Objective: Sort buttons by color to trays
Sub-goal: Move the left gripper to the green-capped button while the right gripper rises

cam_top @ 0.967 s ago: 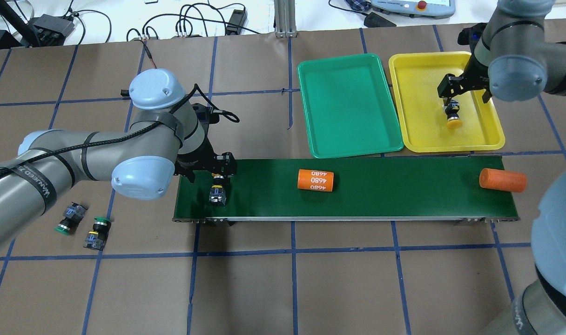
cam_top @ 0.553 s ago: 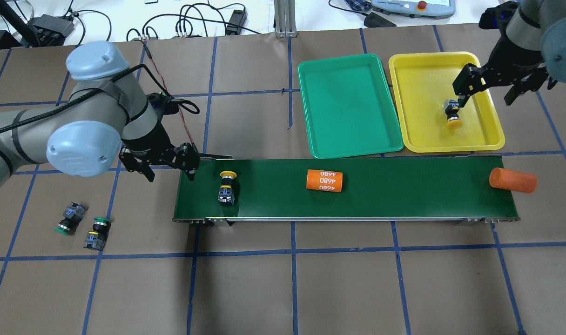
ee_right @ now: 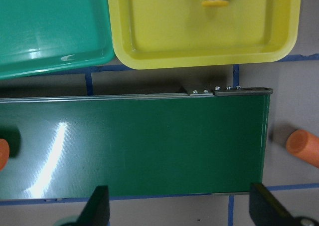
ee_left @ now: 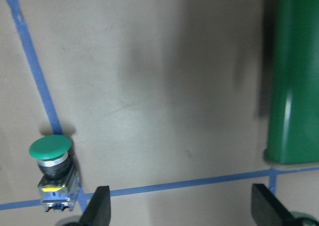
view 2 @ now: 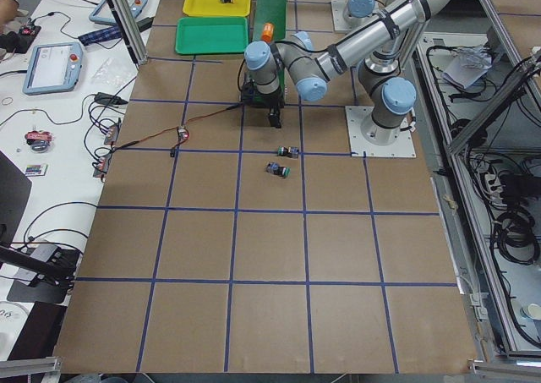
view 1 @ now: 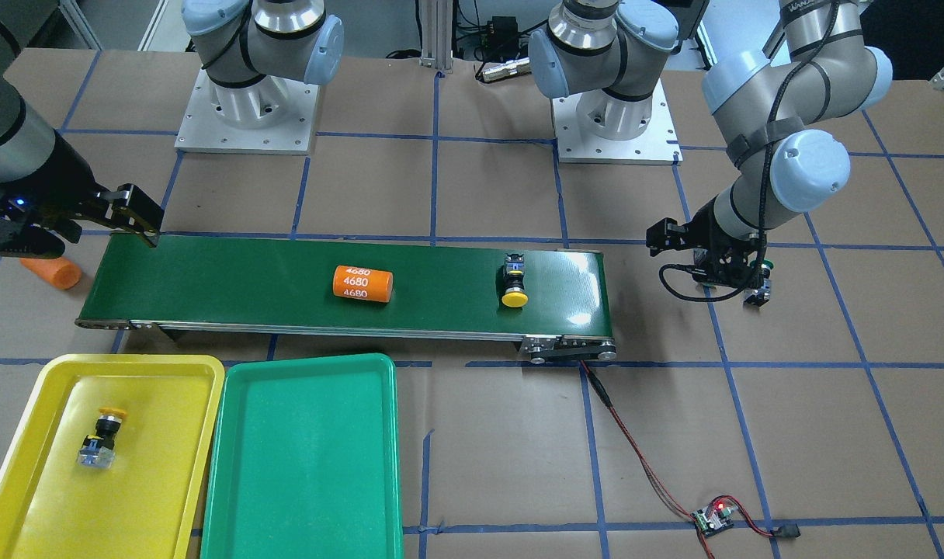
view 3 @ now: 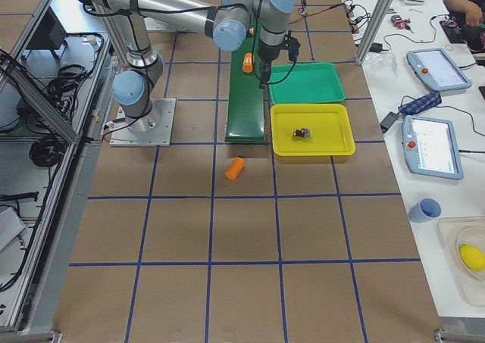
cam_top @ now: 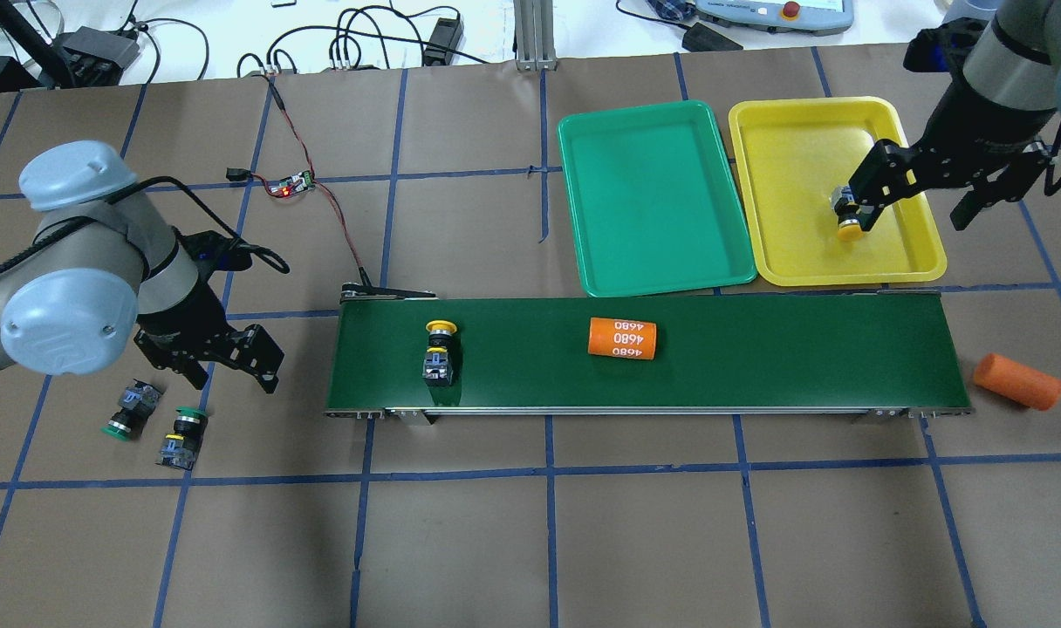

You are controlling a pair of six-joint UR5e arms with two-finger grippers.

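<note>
Overhead view, left to right.

- Left gripper [cam_top: 232,377]: jaws spread wide, nothing held. It hung over the brown paper-covered table [cam_top: 530,523], between the belt's left end and the 2 green buttons.
- 2 green-capped push-buttons with black-and-grey bodies [cam_top: 122,410] [cam_top: 181,439] lay on their sides on the paper, close together, outside both trays.
- 1 yellow-capped push-button [cam_top: 439,353] lay on the long dark green conveyor belt [cam_top: 757,358], near its left end.
- Orange cylinder marked 4680 [cam_top: 622,338] lay mid-belt.
- Shallow green plastic tray [cam_top: 653,201] sat beyond the belt, beside the shallow yellow plastic tray [cam_top: 792,174].
- The 2nd yellow-capped button [cam_top: 848,230] lay in the yellow tray.
- Right gripper [cam_top: 914,218]: jaws wide apart, empty, raised over the yellow tray's right part.
- Plain orange cylinder [cam_top: 1017,382] lay on the paper past the belt's right end.
</note>
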